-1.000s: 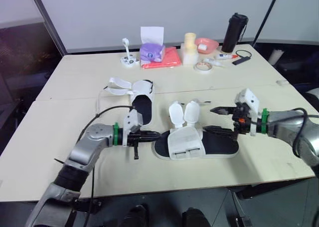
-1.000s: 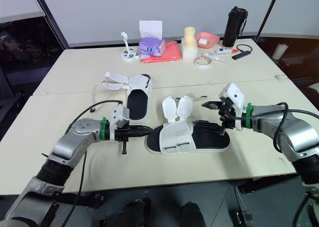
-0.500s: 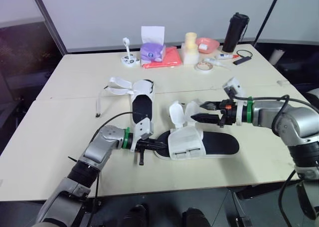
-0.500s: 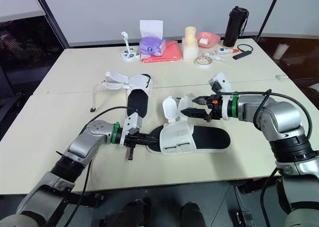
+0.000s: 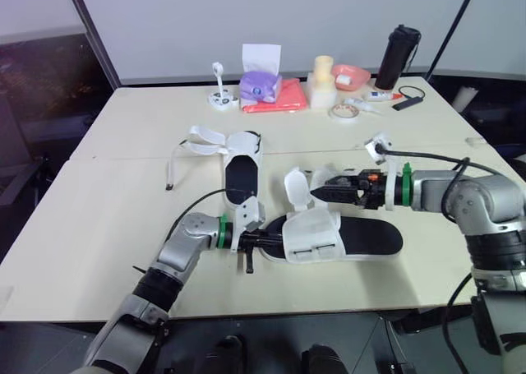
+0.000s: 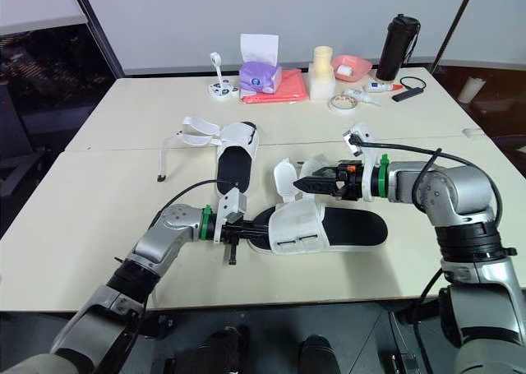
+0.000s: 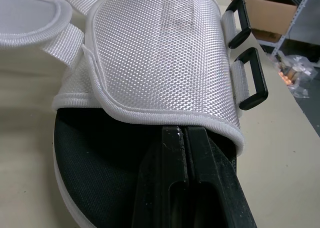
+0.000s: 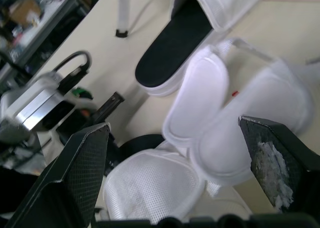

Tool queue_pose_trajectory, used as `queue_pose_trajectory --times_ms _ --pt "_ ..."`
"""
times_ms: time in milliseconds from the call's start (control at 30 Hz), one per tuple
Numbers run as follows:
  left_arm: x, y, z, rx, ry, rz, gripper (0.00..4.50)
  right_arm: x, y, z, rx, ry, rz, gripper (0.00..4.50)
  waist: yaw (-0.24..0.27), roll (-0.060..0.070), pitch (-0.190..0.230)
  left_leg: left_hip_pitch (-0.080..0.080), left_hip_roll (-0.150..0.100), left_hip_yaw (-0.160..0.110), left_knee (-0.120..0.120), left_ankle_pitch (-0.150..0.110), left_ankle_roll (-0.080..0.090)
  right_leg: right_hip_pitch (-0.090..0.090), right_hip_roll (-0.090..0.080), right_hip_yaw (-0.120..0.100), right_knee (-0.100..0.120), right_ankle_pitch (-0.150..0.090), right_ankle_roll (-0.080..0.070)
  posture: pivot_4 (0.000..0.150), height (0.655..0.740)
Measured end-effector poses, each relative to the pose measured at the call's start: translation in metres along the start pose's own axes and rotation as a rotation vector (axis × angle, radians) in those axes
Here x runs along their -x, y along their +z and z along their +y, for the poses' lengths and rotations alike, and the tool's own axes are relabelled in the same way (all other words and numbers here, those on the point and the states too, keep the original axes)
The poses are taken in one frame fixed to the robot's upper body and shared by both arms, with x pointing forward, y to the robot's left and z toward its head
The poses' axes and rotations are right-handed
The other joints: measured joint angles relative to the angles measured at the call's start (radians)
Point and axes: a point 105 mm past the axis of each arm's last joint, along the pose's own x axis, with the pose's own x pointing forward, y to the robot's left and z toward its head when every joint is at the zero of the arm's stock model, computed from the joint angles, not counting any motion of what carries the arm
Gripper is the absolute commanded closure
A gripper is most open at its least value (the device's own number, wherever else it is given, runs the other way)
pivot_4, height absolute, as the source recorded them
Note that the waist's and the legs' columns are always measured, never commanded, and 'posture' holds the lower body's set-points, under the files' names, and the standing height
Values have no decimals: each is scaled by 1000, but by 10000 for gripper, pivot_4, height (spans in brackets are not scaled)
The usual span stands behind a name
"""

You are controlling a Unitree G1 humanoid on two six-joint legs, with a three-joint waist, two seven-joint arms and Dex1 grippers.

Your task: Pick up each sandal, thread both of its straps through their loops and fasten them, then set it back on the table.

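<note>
The near sandal (image 5: 362,238) lies flat with its black footbed up, white upper (image 5: 311,236) over the toe and two white straps (image 5: 297,187) standing loose. My left gripper (image 5: 269,241) is shut, its tips (image 7: 183,138) pushed onto the footbed under the upper's edge. Two black loops (image 7: 252,80) sit on the upper's side. My right gripper (image 5: 317,191) is open, its fingers (image 8: 85,173) spread on either side of the straps (image 8: 200,97), not touching them. The second sandal (image 5: 241,167) lies farther back, straps (image 5: 201,140) undone.
Along the table's far edge stand a black bottle (image 5: 399,53), a purple tissue box (image 5: 261,85) on a red cloth (image 5: 275,104), a pale container (image 5: 322,80), a pink bowl (image 5: 349,74) and a tape roll (image 5: 341,111). A seam crosses the table (image 5: 99,226).
My right gripper has swung left from the sandal's heel to the upright straps. My left gripper has slid right, under the upper at the toe. The camera has shifted a little.
</note>
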Motion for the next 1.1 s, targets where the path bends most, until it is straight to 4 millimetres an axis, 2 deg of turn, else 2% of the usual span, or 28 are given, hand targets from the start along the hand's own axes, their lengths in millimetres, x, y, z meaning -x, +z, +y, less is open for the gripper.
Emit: queue_pose_trajectory --times_ms 167,267,567,867,967,1100 --pt "0 0 0 -5 2 -2 45000 5 14 -16 -82 -43 -71 572 0 0 0 0 0 -1 0 0 0 0 0 0 0 0 0 1500 7400" --pt "0 -1 0 -4 5 -2 45000 11 22 -18 -92 -47 -104 572 0 0 0 0 0 -1 0 0 0 0 0 0 0 0 0 1500 7400" --pt "0 0 1 -4 8 -1 45000 17 21 -21 -148 -57 -115 572 -1 0 0 0 0 0 0 0 0 0 0 0 0 0 0 1500 7400" --pt "0 0 1 -9 8 0 45000 -20 -3 -31 -276 -20 -98 572 -2 0 0 0 -1 0 0 0 0 0 0 0 0 0 0 1500 7400" --pt "0 0 1 -10 8 1 45000 -31 5 -33 -310 -1 -125 572 -3 0 0 0 -1 0 0 0 0 0 0 0 0 0 0 1500 7400" --pt "0 0 1 -7 10 1 45000 -40 28 -32 -312 23 -193 572 -3 0 0 0 -1 0 0 0 0 0 0 0 0 0 0 1500 7400"
